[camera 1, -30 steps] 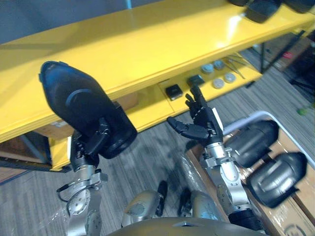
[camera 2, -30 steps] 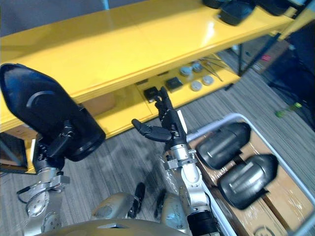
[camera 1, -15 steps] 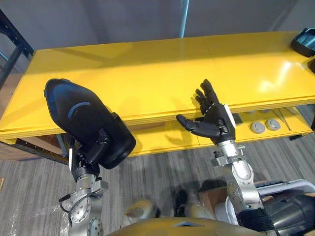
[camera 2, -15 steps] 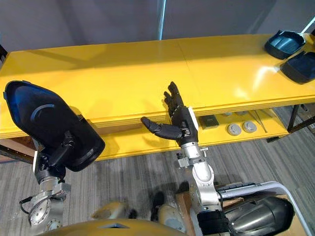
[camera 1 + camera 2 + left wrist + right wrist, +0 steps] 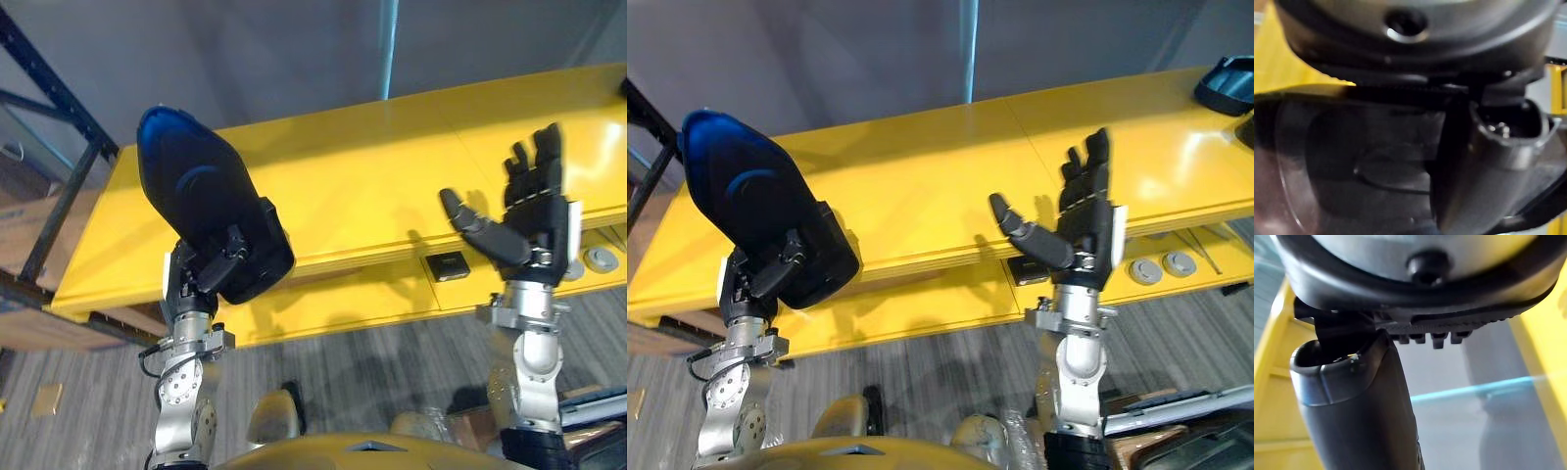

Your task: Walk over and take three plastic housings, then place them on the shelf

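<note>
Black plastic housing (image 5: 201,211) is held up in the left hand (image 5: 196,284), over the near left part of the yellow shelf top (image 5: 372,166) and clear of it; its long axis slants from the hand up toward the far left, so the narrow rounded end points up and away and the broad end sits low at the hand; the hollow inner side faces the head camera; the left hand's fingers (image 5: 231,245) are curled over the broad end's edge, clamped on the housing, and the left wrist view shows the thumb (image 5: 1484,166) lying against the dark shell (image 5: 1352,161).

The right hand (image 5: 534,235) is raised on the right, in front of the shelf's near edge, fingers straight and pointing up, thumb (image 5: 1366,416) spread toward the left, nothing in its grasp.

On the lower tier (image 5: 392,299) under the top lie a small black square part (image 5: 451,264) and, further right, two round grey discs (image 5: 1144,271); another dark housing (image 5: 1227,83) rests on the shelf top at the far right; a black rack upright (image 5: 59,186) stands at the shelf's left end; grey carpet (image 5: 372,362) lies near the robot.
</note>
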